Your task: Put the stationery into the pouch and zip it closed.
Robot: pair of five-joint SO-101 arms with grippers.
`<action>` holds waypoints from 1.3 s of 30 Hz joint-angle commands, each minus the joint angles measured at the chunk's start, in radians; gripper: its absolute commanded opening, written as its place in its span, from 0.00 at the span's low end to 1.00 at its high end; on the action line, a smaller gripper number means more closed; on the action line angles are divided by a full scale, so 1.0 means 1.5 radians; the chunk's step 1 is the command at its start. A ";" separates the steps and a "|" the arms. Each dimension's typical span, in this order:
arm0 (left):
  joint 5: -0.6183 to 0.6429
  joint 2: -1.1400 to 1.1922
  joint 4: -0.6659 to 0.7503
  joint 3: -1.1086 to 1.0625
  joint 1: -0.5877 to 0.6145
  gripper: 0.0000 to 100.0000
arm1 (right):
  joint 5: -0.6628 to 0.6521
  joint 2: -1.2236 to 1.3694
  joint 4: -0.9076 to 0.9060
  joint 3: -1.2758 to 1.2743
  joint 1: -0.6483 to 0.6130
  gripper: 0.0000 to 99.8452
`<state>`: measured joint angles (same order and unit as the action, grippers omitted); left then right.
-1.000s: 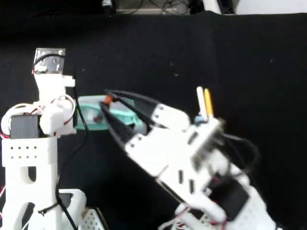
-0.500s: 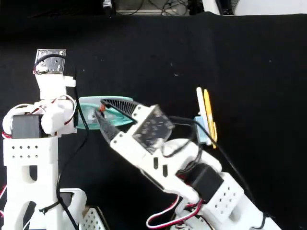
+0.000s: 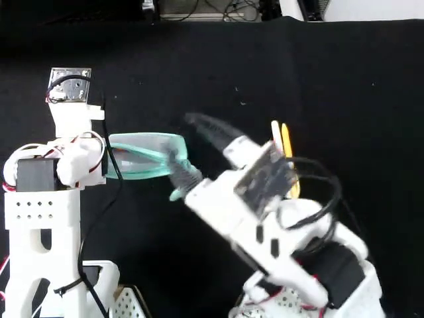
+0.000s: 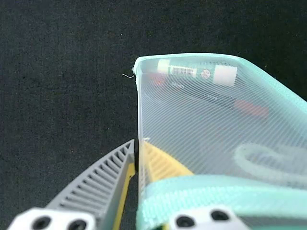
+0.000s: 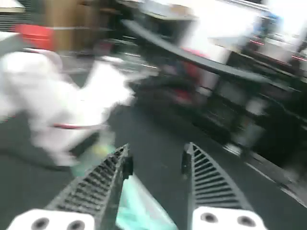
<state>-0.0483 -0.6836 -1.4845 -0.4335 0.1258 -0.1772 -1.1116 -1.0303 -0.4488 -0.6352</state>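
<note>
The pouch (image 4: 201, 124) is being clamped by its edge in the left gripper (image 4: 137, 153), fingers closed on the mesh. This is judged to be so that it is being held up off the table (image 3: 331, 79) and steady for loading. Inside it a capped stick (image 4: 196, 72) and a red item (image 4: 249, 109) are being carried, the red one too blurred to name. At about three o'clock of the pouch in the high view, the right gripper (image 5: 156, 160) is being held with its jaws parted and nothing between them. Its tips are just beside the pouch's free end; whether they are touching it cannot be told. Farther on, at roughly three o'clock of that gripper, a white pen (image 3: 276, 136) and a yellow pen (image 3: 287, 140) are lying side by side on the table, partly hidden behind the right arm. These are judged as stationery not yet packed, so the empty gripper is probably being freed for them. Whether the zip is open cannot be told.
</note>
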 commanded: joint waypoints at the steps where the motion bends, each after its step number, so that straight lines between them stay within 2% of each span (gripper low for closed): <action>1: -0.006 0.000 0.002 -0.002 0.008 0.03 | -0.002 0.008 -0.021 -0.038 0.224 0.10; 5: -0.006 0.000 0.002 -0.002 0.007 0.03 | -0.014 0.042 -0.005 -0.203 0.371 0.09; 9: -0.006 0.000 0.002 -0.002 0.008 0.03 | -0.094 0.135 0.042 -0.310 0.428 0.10; 14: -0.006 0.000 0.002 -0.003 0.008 0.03 | -0.133 0.288 0.048 -0.323 0.437 0.10; 21: -0.006 0.000 0.003 -0.014 0.009 0.03 | -0.134 0.458 0.034 -0.236 0.464 0.11; 25: -0.006 0.000 0.003 -0.015 0.008 0.03 | -0.134 0.535 0.007 -0.185 0.475 0.17; 34: -0.006 0.000 0.002 -0.015 0.009 0.03 | -0.138 0.706 -0.009 -0.078 0.467 0.15; 39: -0.006 0.000 0.002 -0.015 0.009 0.03 | -0.159 0.729 -0.018 -0.075 0.451 0.14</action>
<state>-0.0483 -0.6851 -1.4799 -0.4488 0.1258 -0.4043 -0.0222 -1.0395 -0.6038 0.0660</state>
